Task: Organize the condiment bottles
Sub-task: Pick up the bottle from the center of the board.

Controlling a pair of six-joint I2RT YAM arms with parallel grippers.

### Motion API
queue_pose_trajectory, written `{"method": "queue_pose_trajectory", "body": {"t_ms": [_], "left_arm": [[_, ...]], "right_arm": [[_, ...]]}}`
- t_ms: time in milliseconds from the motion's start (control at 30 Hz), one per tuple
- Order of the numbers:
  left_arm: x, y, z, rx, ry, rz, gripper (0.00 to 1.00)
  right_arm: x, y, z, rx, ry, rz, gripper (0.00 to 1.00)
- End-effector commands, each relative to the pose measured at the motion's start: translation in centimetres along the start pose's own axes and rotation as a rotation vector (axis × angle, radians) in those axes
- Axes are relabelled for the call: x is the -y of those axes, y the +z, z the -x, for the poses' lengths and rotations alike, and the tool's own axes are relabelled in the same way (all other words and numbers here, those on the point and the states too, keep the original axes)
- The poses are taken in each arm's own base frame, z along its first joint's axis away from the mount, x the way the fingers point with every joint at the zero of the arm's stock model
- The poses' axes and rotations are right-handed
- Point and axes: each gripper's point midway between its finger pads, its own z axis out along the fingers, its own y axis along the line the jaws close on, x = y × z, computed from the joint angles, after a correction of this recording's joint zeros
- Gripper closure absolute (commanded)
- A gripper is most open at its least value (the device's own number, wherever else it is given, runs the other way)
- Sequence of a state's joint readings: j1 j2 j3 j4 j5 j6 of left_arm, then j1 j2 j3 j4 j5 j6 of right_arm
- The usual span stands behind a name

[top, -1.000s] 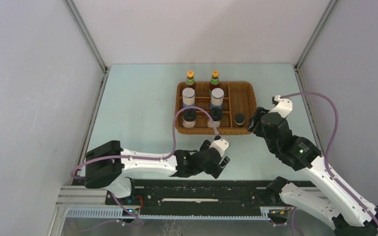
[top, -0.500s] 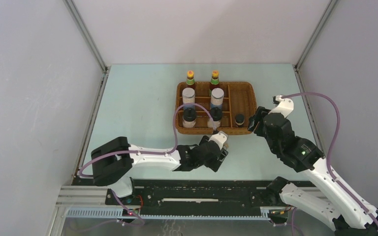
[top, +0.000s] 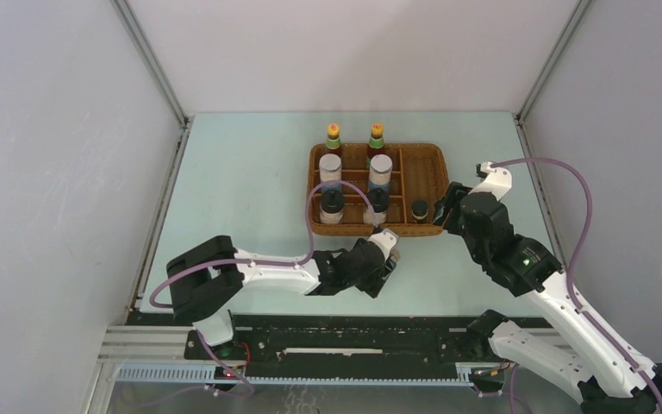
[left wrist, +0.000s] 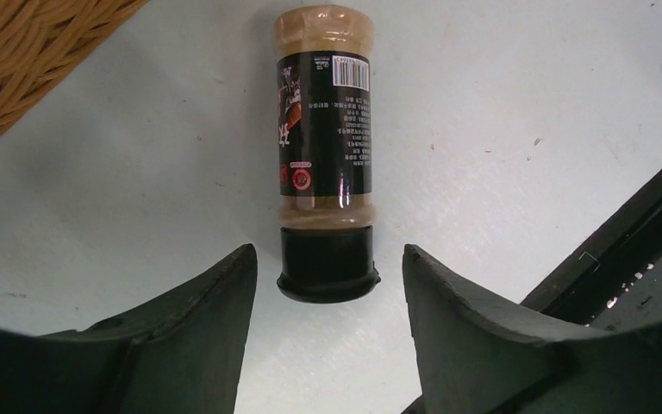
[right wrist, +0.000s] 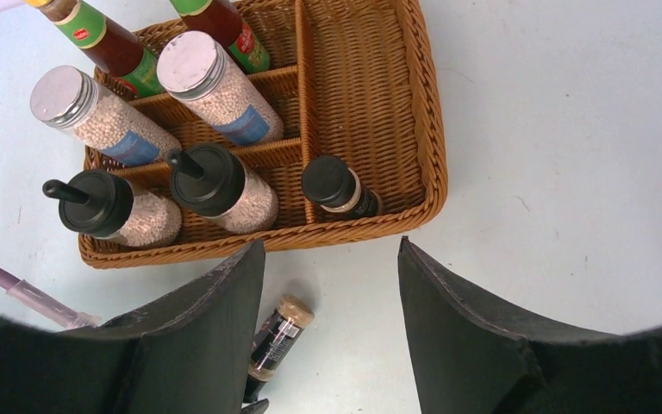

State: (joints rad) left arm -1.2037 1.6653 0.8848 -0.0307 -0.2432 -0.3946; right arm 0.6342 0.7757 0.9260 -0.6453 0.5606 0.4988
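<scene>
The left end effector (left wrist: 329,255) stands partly open. Its two dark fingers (left wrist: 207,319) flank the black cap (left wrist: 327,266) of a tiny dark-labelled bottle of tan powder (left wrist: 323,147), and a sliver of pale blue-green desk (left wrist: 526,103) shows on each side of the cap, so nothing is gripped. The bottle lies flat, cap towards the fingers and base pointing straight away from them. Ahead and to the left of the fingers is the near edge of the brown wicker divided tray (left wrist: 26,60).

A second ago this end effector sat farther back towards the arm bases; since then it has pushed forward, close to the tray's front rim.

The right end effector (right wrist: 331,246) is open and empty above the desk and has edged a little closer to the tray. Just beyond its fingertips, in the tray's near compartment, a second tiny dark bottle (right wrist: 338,187) stands upright. To the left of that are two white black-capped bottles (right wrist: 220,185). Farther out are two silver-topped shakers (right wrist: 211,86), then two dark sauce bottles (right wrist: 108,43), all where they were before.
</scene>
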Motion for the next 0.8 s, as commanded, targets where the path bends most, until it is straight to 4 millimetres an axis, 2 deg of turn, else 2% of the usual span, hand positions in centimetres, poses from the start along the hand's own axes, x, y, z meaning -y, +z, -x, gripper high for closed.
{"method": "queue_pose_trajectory", "body": {"t_ms": [0, 333, 467, 767], "left_arm": [[1.3, 0.1, 2.8, 0.054, 0.0, -0.052, 0.34], [1.6, 0.4, 2.3, 0.02, 0.017, -0.069, 0.48], [1.6, 0.3, 2.5, 0.016, 0.021, -0.064, 0.57], [0.4, -1.7, 3.9, 0.051, 0.017, -0.005, 0.69]], "right_arm": [[-1.0, -0.2, 2.0, 0.046, 0.017, 0.034, 0.34], [-0.7, 0.0, 1.9, 0.04, 0.015, 0.025, 0.34], [-0.6, 0.0, 1.7, 0.037, 0.011, 0.025, 0.34], [-0.3, -0.1, 1.1, 0.026, -0.002, 0.025, 0.34]]}}
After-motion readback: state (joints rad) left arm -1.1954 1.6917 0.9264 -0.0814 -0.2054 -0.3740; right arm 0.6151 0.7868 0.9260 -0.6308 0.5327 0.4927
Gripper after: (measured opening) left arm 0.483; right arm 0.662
